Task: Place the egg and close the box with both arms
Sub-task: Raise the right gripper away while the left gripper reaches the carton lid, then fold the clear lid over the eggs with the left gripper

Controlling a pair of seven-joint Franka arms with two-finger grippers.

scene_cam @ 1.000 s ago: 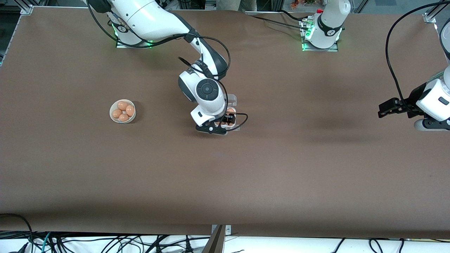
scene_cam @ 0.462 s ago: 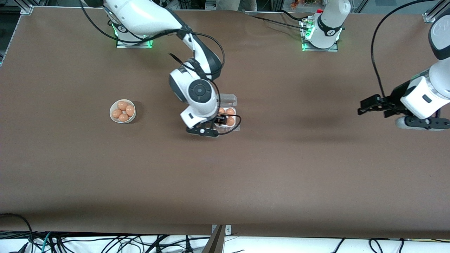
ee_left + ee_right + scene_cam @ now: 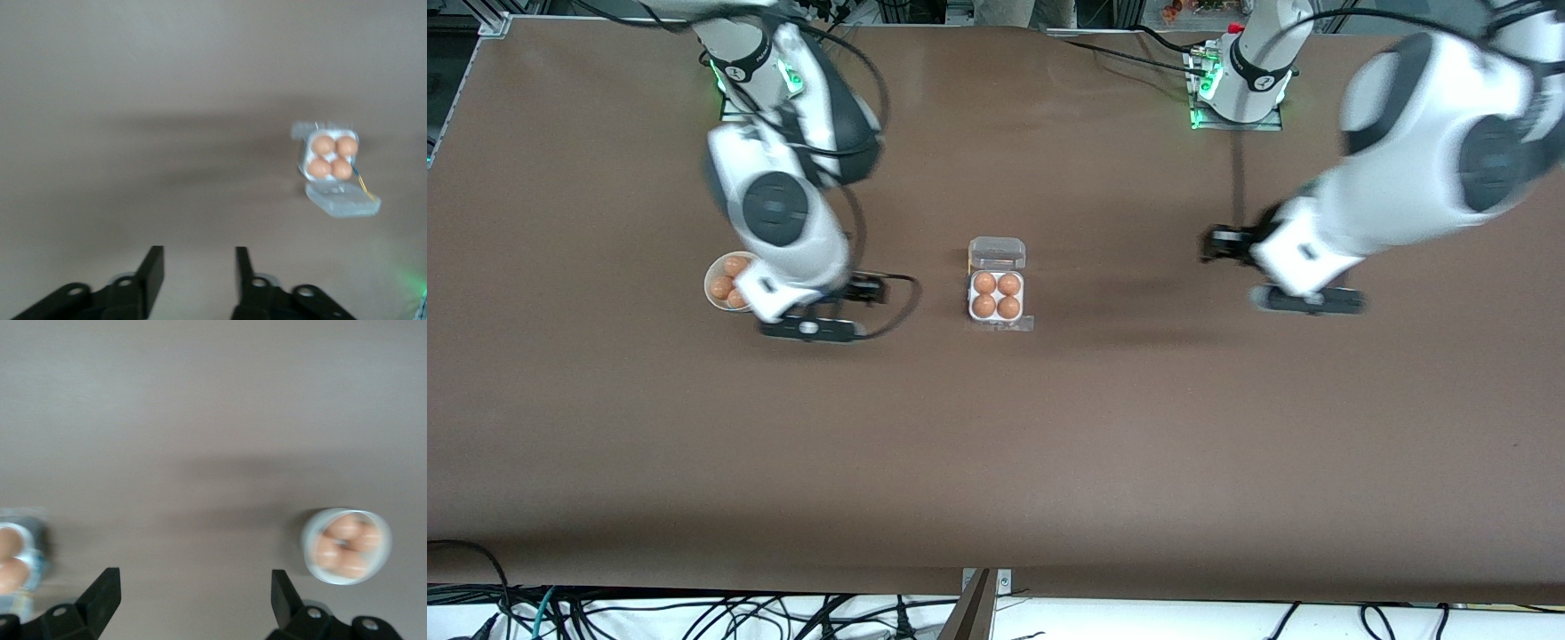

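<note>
The box now holds four eggs, lid not yet shut. The right gripper, wide open and empty, has been drawn back beside the bowl. The left gripper, half-closed on nothing, has been brought nearer the box.

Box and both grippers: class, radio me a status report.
Right gripper open, empty, above table beside bowl. Left gripper open, empty, above bare table toward its own end. Box holds four eggs, lid open. Nothing in the way.

Four eggs in box
</note>
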